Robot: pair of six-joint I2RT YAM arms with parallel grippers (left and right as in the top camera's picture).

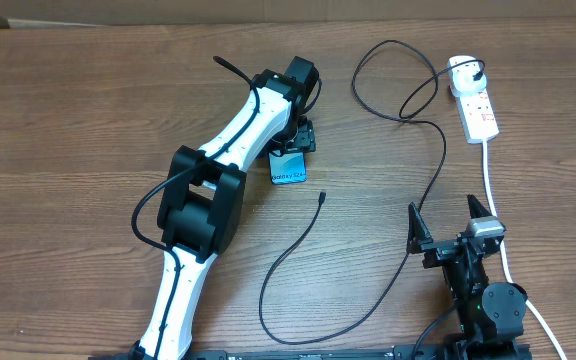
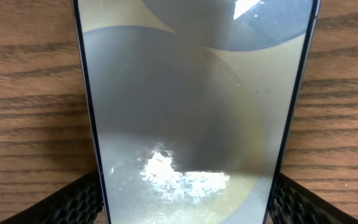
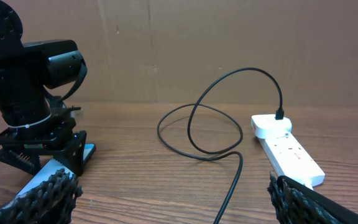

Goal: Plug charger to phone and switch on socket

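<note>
Slippage is your main risk here. The phone (image 1: 289, 175) lies flat on the surface (image 1: 88, 120) near its centre, and your left pincer (image 1: 293, 150) straddles its long edges from above. If the black fingers (image 2: 73, 202) bite unevenly on those slim edges, the phone could skid or twist across the wood.

In the left wrist view the fingers stand wide, right against both sides of the glass. You cannot tell whether they press it or only flank it.

The charger (image 1: 392, 42) has its connector tip (image 1: 322, 197) lying loose at 4 o'clock of the phone, near it but apart. A shifted phone would make the port harder to meet.

The white plug adapter (image 1: 460, 67) sits in the socket (image 1: 480, 110) at 2 o'clock, so dragging the cable could tug it out.

Your right pincer (image 1: 442, 204), at 4 o'clock, is spread fully and holds nothing.
</note>
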